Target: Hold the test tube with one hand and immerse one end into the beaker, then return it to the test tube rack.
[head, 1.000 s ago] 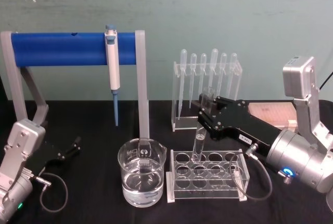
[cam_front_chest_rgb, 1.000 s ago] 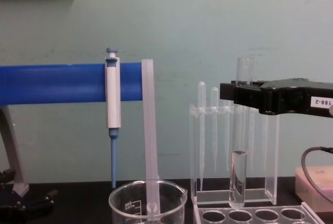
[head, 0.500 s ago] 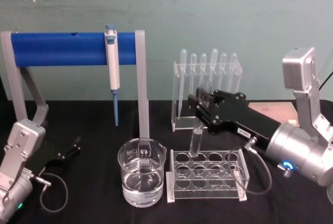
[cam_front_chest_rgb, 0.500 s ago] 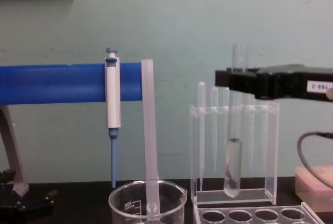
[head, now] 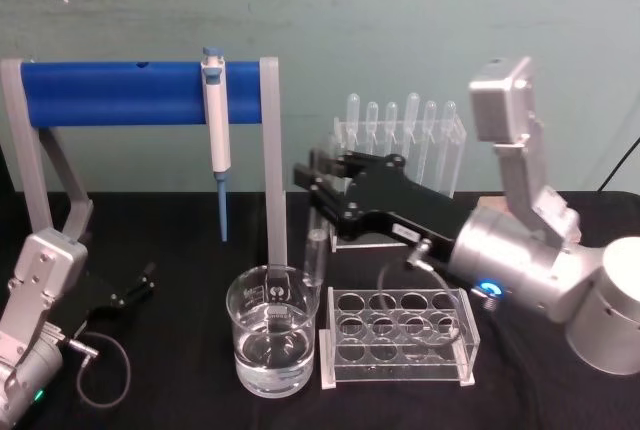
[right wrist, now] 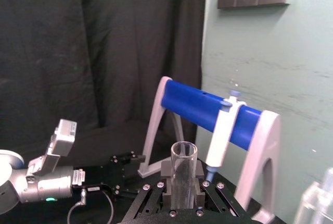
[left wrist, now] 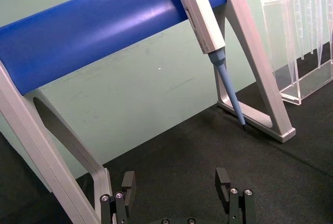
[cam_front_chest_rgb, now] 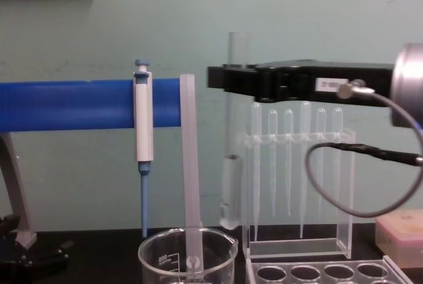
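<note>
Jaws of your right gripper [head: 320, 178] clamp the test tube [head: 316, 245] upright at frame centre, just above the right rim of the beaker [head: 248, 322], so lowering now could strike glass; your left gripper [head: 140, 285] sits parked lower left, jaws apart.

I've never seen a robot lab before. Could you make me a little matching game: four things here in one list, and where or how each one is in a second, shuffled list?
Things:
1. test tube
2. beaker
3. pipettor
4. left gripper

Places or states:
A. hangs on the blue bar
B. open, low at the robot's left
C. holds clear liquid
D. clamped upright in the right gripper

Pairs: 1-D, 2-C, 3-A, 4-B.
</note>
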